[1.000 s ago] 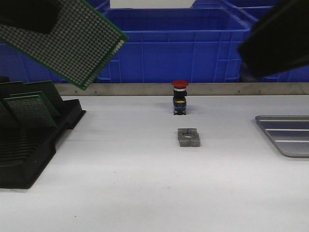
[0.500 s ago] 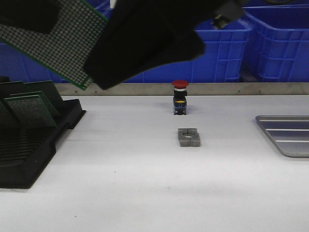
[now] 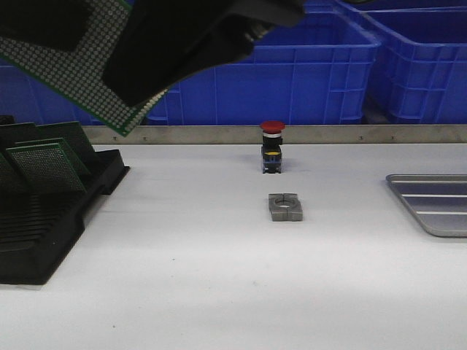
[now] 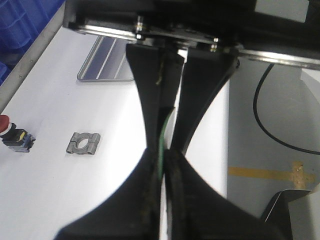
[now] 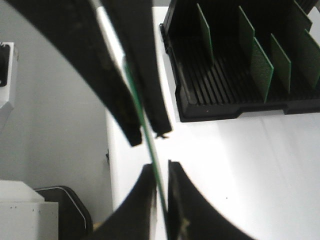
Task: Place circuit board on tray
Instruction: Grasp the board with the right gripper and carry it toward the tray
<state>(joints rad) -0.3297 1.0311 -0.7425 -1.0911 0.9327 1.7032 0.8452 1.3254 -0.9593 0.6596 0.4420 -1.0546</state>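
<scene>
The green perforated circuit board hangs tilted high over the table's left side. My left gripper is shut on its upper part; in the left wrist view the board's edge is pinched between the fingertips. My right gripper has reached across and is closing on the board's right edge; in its wrist view the board runs slanted between its fingers. The silver ribbed tray lies at the table's right edge, also seen in the left wrist view.
A black slotted rack holding more green boards stands at the left. A red-capped push-button switch and a grey metal clamp block sit mid-table. Blue crates line the back behind a metal rail.
My right arm swung from the upper right across to the left and came onto the board's right edge. The left gripper and board stayed put.
</scene>
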